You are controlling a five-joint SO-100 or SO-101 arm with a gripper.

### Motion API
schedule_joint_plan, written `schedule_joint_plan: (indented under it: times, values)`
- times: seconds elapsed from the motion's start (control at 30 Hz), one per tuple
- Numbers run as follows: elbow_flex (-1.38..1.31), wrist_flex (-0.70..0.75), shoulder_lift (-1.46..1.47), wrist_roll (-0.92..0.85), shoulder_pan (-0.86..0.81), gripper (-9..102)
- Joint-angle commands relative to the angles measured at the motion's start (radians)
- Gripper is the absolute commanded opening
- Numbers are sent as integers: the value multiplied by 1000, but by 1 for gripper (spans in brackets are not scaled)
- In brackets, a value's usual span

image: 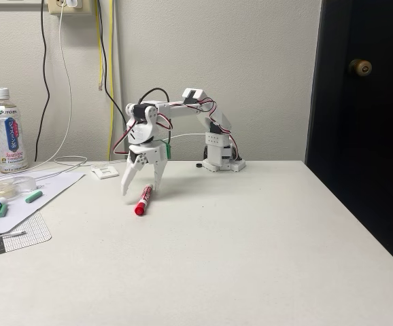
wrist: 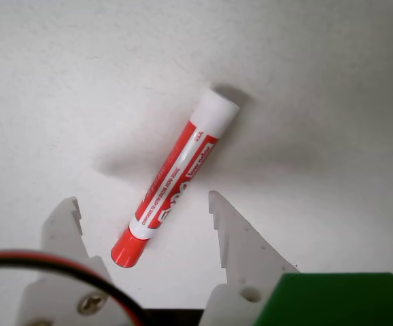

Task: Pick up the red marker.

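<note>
Hovering my claw (image: 141, 191) spread wide over the red marker (wrist: 175, 180), gripping nothing. Marker lies flat on the white surface (image: 237, 258), toward its far edge, cap end (wrist: 128, 248) between my fingertips (wrist: 213, 204) in the wrist view.

Red marker (wrist: 175, 180) between spread hand (wrist: 142, 204) fingers

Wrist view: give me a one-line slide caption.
Open gripper poised above the red marker lying on the white table, cap end between the fingertips.
</note>
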State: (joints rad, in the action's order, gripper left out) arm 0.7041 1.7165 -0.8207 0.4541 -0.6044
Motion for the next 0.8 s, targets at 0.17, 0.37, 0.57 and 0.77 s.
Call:
schedule_joint_plan:
  times: [0.17, 0.37, 0.57, 0.77]
  values:
    - [-5, -41, 17, -3, 0, 48]
    - [-5, -37, 48, 2, 3, 50]
    - [-9, -51, 83, 2, 3, 52]
    - [-9, -57, 114, 5, 5, 51]
